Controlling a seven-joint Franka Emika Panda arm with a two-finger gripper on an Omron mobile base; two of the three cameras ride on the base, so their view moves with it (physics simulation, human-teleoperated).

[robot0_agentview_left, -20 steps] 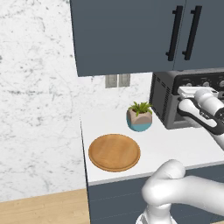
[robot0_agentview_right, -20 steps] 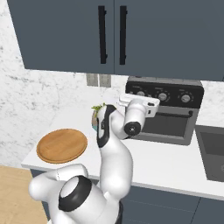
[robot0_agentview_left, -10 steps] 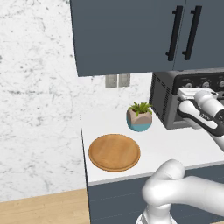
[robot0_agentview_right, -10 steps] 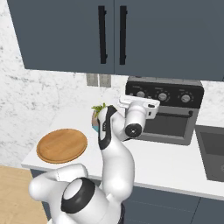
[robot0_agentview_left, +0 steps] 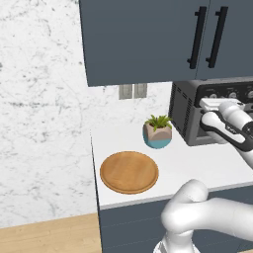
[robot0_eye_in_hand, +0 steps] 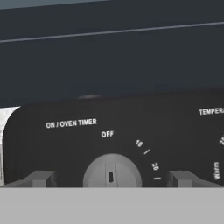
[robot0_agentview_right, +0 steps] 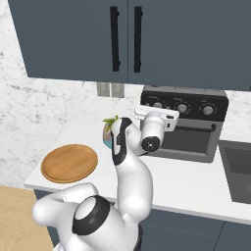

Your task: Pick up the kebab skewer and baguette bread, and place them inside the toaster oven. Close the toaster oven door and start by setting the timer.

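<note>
- Little in the scene shifts between the earlier base views and now: my elbow shifts slightly to the right while my hand stays almost in place in front of the toaster oven (robot0_agentview_right: 184, 125), and the round wooden board (robot0_agentview_left: 129, 171) and the potted plant (robot0_agentview_left: 158, 131) lie where they were. I judge this a hold or a very fine approach, not a travel move.
- Toaster oven door (robot0_agentview_right: 188, 141): it appears shut in the right base view, its black bar handle across the top of the glass. Kebab skewer and baguette bread: the board is bare, so I judge they are already inside, though the glass does not let me confirm it.
- Task stage, as a judgement: loading and closing are done; setting the timer remains.
- Timer knob (robot0_eye_in_hand: 112, 172): in the hand view it sits under the label ON / OVEN TIMER, its pointer aimed up toward OFF, so the timer does not look started.
- Claw (robot0_eye_in_hand: 112, 179): spread wide, one fingertip on each side of the knob and apart from it, gripping nothing.
- Arm pose: the arm rises from the base, bends at the elbow above the surface (robot0_agentview_left: 207, 165), and the wrist (robot0_agentview_right: 153, 128) levels out so the hand faces the black control strip (robot0_agentview_right: 184, 106) head-on, near its left end.
- Next move calls for closing the claw on the knob and turning it toward the minute marks.
</note>
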